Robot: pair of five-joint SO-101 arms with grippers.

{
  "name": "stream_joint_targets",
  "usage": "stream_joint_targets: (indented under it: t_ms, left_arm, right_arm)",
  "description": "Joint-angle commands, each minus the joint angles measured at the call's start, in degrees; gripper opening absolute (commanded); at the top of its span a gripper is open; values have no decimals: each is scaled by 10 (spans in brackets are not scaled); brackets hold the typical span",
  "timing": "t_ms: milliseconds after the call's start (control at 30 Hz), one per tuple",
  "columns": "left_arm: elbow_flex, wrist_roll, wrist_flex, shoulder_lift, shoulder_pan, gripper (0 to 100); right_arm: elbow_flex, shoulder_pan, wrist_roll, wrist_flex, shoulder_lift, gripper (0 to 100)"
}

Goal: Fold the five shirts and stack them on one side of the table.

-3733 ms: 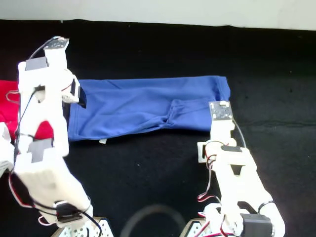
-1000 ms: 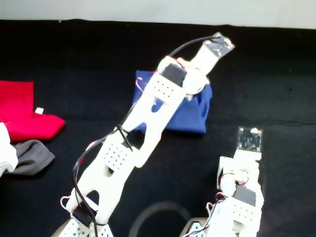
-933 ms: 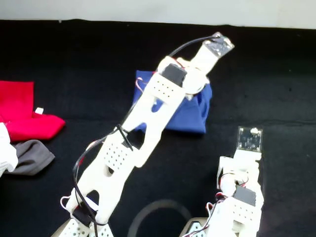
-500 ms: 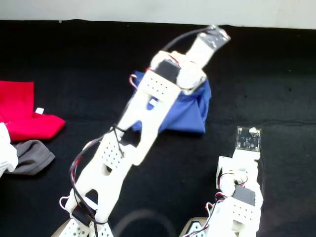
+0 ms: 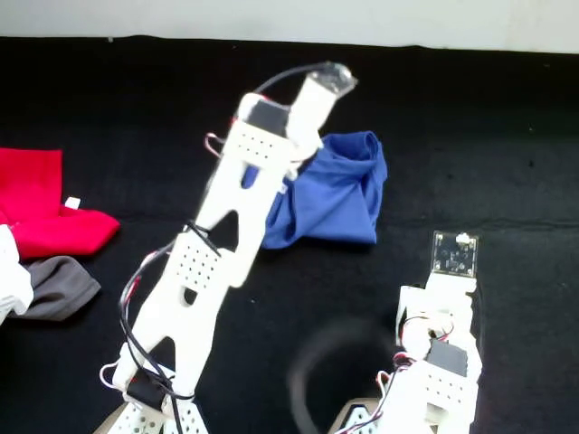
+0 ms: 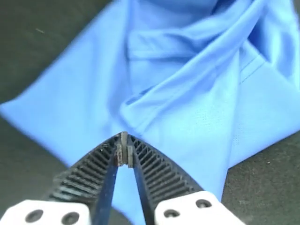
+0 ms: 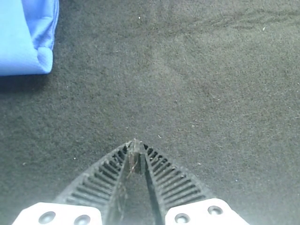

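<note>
Blue shirt (image 5: pixel 335 194) sits mid-table on the black table (image 5: pixel 507 136), bunched into a loose, rumpled fold. It lies well apart from the other clothes.

My left arm (image 5: pixel 226 226) stretches diagonally from the near edge out over the shirt. In the high view it covers the shirt's left part, so I can't see that edge from above.

Left wrist view: the left hand (image 6: pixel 123 150) has its fingers pressed together, tips right at a crease of the blue shirt (image 6: pixel 187 84). Cloth runs under and around the tips. I can't tell whether any fabric is actually pinched between them.

My right arm (image 5: pixel 443 344) is tucked low at the near right, just short of the shirt's near edge. The right hand (image 7: pixel 136 157) is also closed tight, holding nothing, over bare black cloth. One folded corner of the blue shirt (image 7: pixel 26 37) shows farther off in that view, apart from the hand.

Far left of the table:
- Red shirt (image 5: pixel 41 212), folded, with a small white tag on it.
- Grey garment (image 5: pixel 59 287), just nearer than the red one and touching or almost touching it.
- Something white (image 5: pixel 9 280) at the very edge, overlapping the grey one; can't say what it is.

A dark cable (image 5: pixel 289 74) arcs over the left arm's wrist.
</note>
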Motion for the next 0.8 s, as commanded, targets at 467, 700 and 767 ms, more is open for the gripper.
stream_joint_targets:
  t_ms: [467,700,767]
  left_arm:
    - [-148,0,89,11,133,9]
    - [-148,0,86,-26,58,9]
    - [-146,0,76,-14,41,9]
  right_arm:
    - [36,-6,6,4,-12,5]
    - [36,-6,6,4,-12,5]
    - [36,-6,6,4,-12,5]
